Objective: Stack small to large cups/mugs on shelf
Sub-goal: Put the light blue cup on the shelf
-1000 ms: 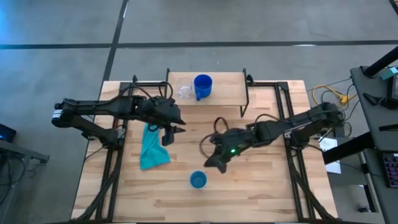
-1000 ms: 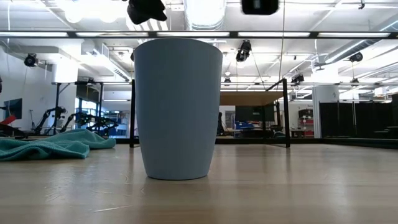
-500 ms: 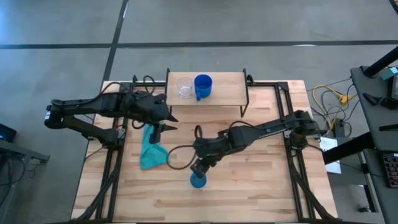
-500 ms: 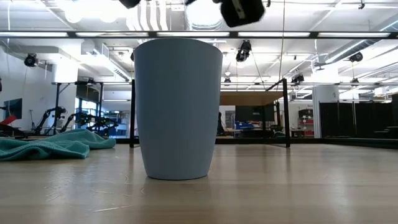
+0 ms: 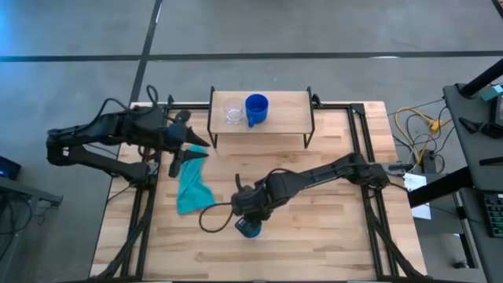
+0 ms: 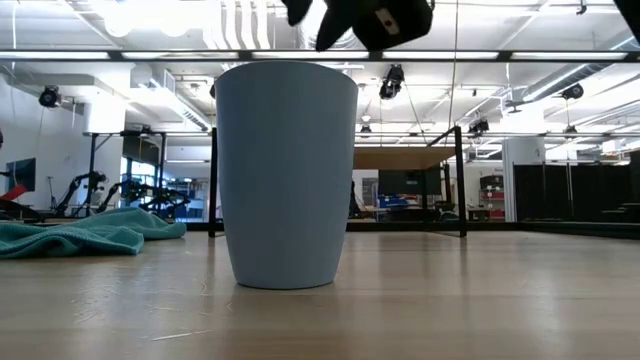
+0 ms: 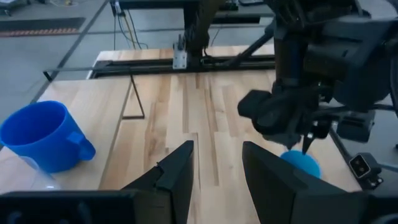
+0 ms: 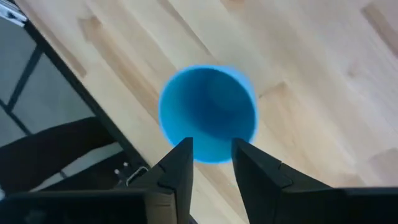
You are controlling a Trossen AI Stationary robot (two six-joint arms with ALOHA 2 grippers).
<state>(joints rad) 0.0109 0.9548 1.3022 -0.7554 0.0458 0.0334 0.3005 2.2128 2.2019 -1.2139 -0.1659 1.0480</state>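
R gripper [image 5: 250, 214] hangs right over the light cup [image 5: 250, 229], fingers apart w/ a gap, not on anything; wrist view looks straight down into the cup's mouth, one finger [image 8: 176, 171] over the near rim. Low view: gripper above the rim, not touching.

Cup stands upright on the table [image 5: 330, 244], near the front edge, well apart from the shelf [image 5: 287, 110] at the back. Glass [image 5: 233, 111] and mug [image 5: 256, 108] already on the shelf, side by side. Cloth [image 5: 192, 189] lies left of centre.

L gripper [image 5: 189, 153] waits near the shelf's left leg, fingers apart, empty.

Step in hand: approach to pick the light cup. Next prob. needs a drop so one finger goes inside the rim, one outside, then close, lift, carry to shelf.
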